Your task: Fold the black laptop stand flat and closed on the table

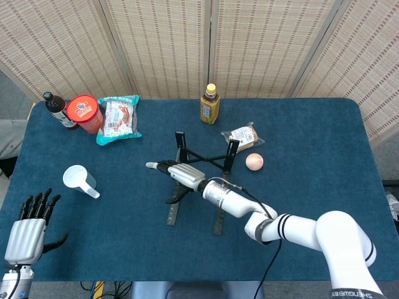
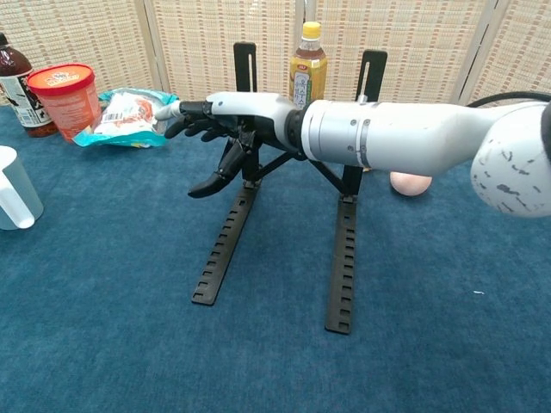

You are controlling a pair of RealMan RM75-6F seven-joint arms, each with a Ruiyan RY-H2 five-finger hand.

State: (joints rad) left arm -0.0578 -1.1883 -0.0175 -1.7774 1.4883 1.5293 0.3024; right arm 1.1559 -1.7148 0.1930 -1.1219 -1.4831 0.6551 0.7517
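The black laptop stand (image 1: 218,215) stands unfolded mid-table, its two slotted rails flat on the cloth and two uprights raised at the far end. In the chest view its left rail (image 2: 225,245) and right rail (image 2: 343,258) run toward me. My right hand (image 2: 215,129) reaches across the stand with its fingers stretched out to the left, beside the left upright, and holds nothing; in the head view the right hand (image 1: 176,174) hovers over the left rail. Whether it touches the stand is unclear. My left hand (image 1: 26,229) hovers open at the near left corner, far from the stand.
A dark bottle (image 1: 55,107), a red tub (image 1: 85,113) and a snack packet (image 1: 118,118) line the far left. A white cup (image 1: 80,180) sits left of the stand. A tea bottle (image 1: 210,104), wrapped bread (image 1: 243,137) and a peach ball (image 1: 254,162) lie behind and to the right.
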